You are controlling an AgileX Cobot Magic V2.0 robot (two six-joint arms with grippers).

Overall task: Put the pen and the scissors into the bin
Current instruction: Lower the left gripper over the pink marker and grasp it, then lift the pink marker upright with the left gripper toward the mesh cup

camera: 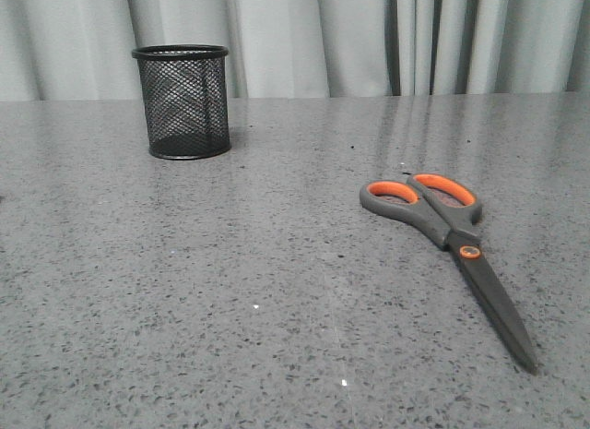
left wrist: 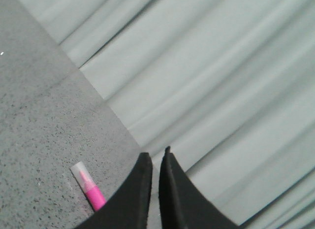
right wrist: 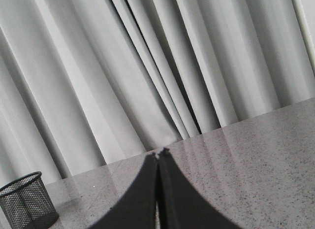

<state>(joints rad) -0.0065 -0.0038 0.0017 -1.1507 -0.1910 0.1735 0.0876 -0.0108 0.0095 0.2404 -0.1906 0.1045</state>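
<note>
While the bin (camera: 181, 101) stands upright, apparently empty, scissors (camera: 449, 244) lie flat well right of it. Pen (left wrist: 88, 186) lies beside the clenched left gripper (left wrist: 155, 154); right gripper (right wrist: 160, 152) clenched, empty.

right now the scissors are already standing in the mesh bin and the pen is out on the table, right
Not quite. The front view shows the scissors lying flat on the table, well apart from the bin. The pen is indeed out on the table.

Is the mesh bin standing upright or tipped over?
Upright. The bin rests on its base on the table, with its rim level and its opening facing up.
</note>
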